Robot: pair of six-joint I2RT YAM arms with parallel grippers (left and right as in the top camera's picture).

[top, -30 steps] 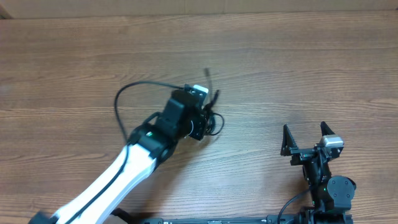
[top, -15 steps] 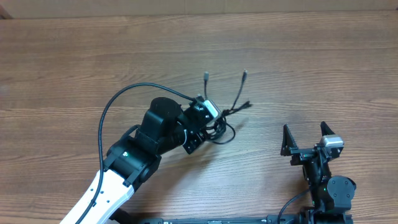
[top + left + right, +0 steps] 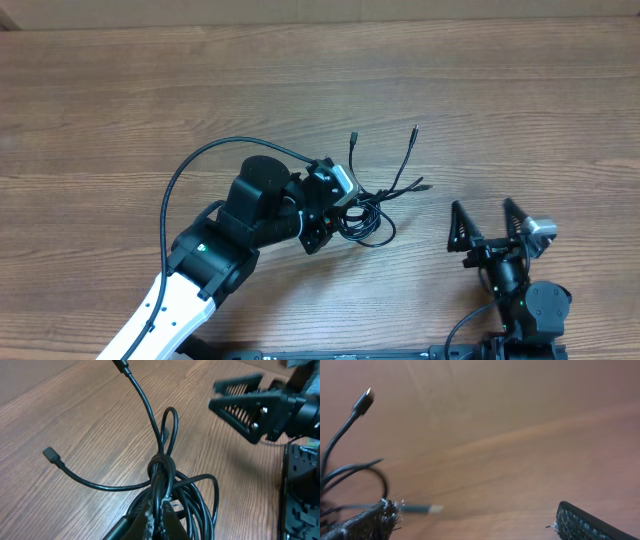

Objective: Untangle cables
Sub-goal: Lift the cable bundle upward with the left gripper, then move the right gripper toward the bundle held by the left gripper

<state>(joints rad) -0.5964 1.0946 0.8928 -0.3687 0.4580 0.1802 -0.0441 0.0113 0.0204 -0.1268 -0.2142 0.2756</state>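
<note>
The cables (image 3: 368, 214) are a tangled bundle of thin black cords held up above the wood table, with plug ends fanning up and to the right (image 3: 415, 129). My left gripper (image 3: 338, 203) is shut on the bundle. In the left wrist view its fingertips (image 3: 150, 512) pinch several strands just below a knot in the cables (image 3: 161, 467). My right gripper (image 3: 482, 206) stands open a short way right of the bundle, holding nothing. In the right wrist view a plug-tipped cable (image 3: 362, 402) rises at the left, and a silver-tipped plug (image 3: 427, 508) lies beside the left finger.
The left arm's own thick black wire (image 3: 190, 165) arcs over the table behind its wrist. The right arm's base (image 3: 535, 305) sits at the near right edge. The table's far edge (image 3: 300, 22) runs along the top.
My left gripper has pulled the cable bundle to the right, closer to the right gripper, and the loose ends have spread out. The right gripper has tilted slightly toward the bundle.
</note>
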